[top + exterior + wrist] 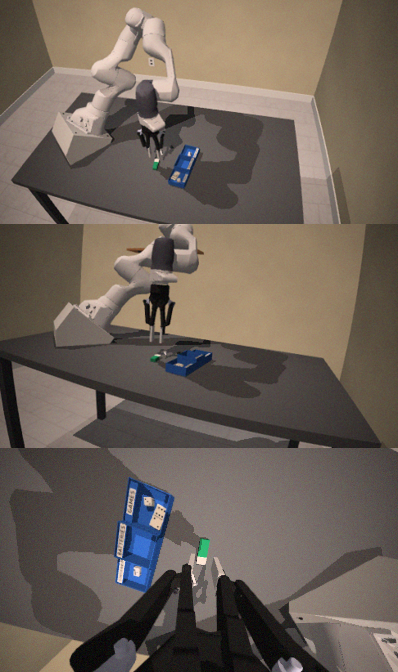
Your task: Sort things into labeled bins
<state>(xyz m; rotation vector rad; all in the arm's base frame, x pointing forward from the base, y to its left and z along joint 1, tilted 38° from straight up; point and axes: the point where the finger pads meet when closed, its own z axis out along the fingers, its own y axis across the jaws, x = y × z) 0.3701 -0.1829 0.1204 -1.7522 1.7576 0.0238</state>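
A green block with a white end [156,164] [155,358] [203,548] lies on the table beside the bins. My gripper [154,154] [156,342] [203,561] hangs above the table close to it, fingers partly open with nothing between them. A small pale thing [165,353] [194,579] lies behind the block, partly hidden by a finger in the wrist view. Three blue bins stand joined in a row. The GAMES bin [142,514] holds a die [148,501] and a domino [158,517]. The BATTERIES bin [142,544] is empty. The third bin [131,582], its label unreadable, holds a small white cube [137,570].
The arm's pale base [88,143] [78,328] stands at the left end of the dark table [270,143] [102,367]. Broad shadows of the arm fall across the table around the bins.
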